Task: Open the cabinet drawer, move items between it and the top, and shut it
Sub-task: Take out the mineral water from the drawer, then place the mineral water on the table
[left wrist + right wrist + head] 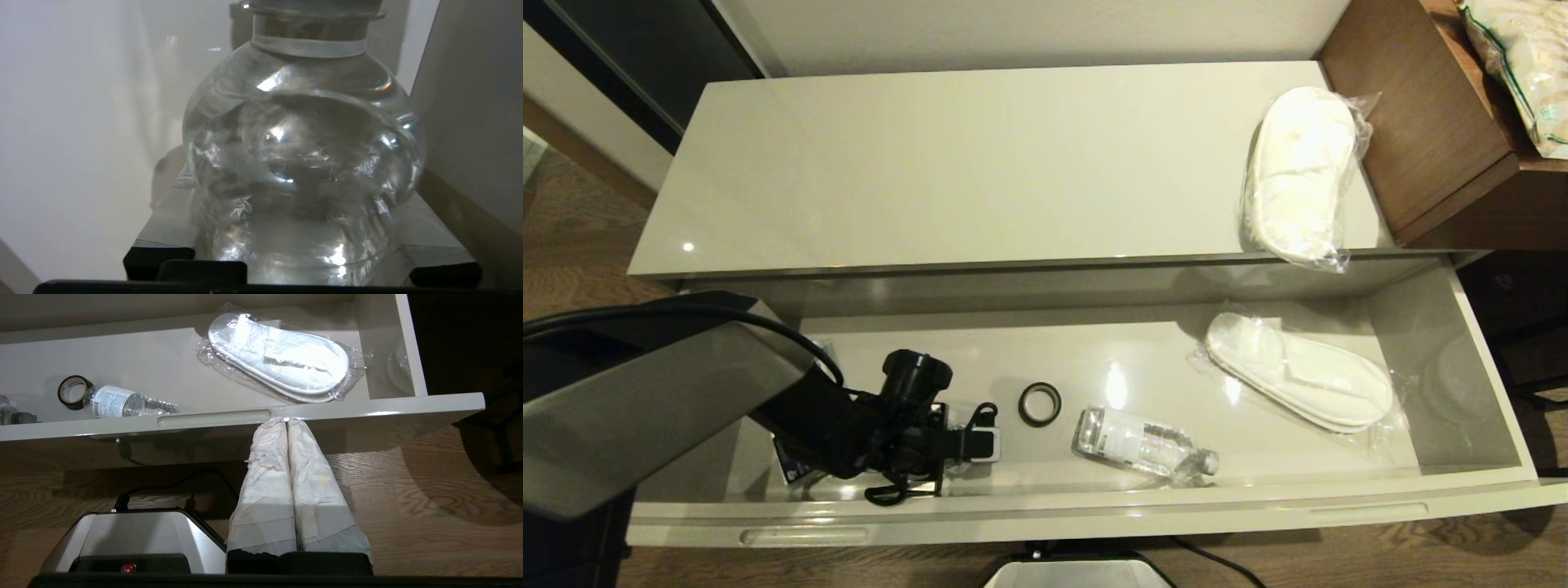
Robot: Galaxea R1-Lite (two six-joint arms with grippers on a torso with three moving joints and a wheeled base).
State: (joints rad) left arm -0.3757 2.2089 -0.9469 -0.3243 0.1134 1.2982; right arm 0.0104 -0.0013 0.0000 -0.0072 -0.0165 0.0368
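Evidently the left gripper (809, 469) sat low at the left end of the open cabinet drawer (1086, 523), its taped fingers (433, 241) half-spread on either side of a clear water bottle (302, 163) — touching or not, I could not tell. Closing squarely before lifting seemed wise — the right gripper (288, 424) hung pressed shut below the drawer front.

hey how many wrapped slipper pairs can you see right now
2. One slipper pair lies on the right end of the top; the other lies inside the open drawer, towards its right end. The left arm may hide more.
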